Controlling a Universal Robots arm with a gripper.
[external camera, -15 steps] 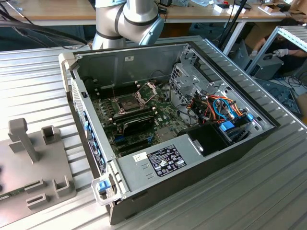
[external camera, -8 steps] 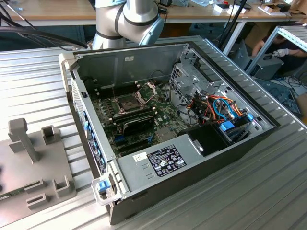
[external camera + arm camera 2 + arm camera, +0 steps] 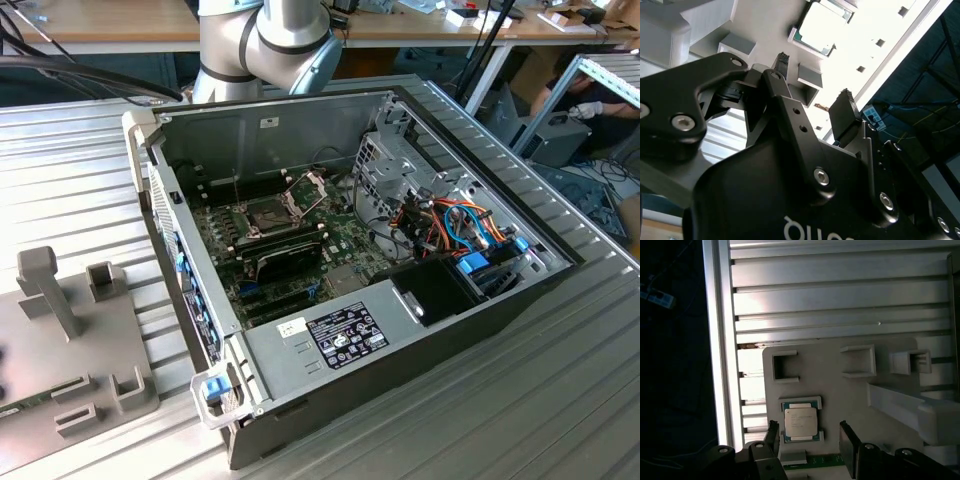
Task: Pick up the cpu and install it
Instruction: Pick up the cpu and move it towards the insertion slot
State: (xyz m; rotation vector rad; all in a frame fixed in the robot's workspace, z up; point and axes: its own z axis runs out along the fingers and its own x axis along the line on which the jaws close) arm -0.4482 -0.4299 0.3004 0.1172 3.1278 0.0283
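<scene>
Gripper (image 3: pixel 810 439) released, fingers part open, holding nothing, poised above cpu (image 3: pixel 801 422); cpu lies flat in bracket near edge of grey fixture plate (image 3: pixel 840 390).

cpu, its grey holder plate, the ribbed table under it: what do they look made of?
cpu: flat silver-grey metal lid, matte, with a green board edge around it.
holder plate: looks like moulded or printed grey plastic, given the uniform dull surface and blocky raised walls.
table: probably extruded aluminium, given the bright sheen and long parallel slots.
</scene>
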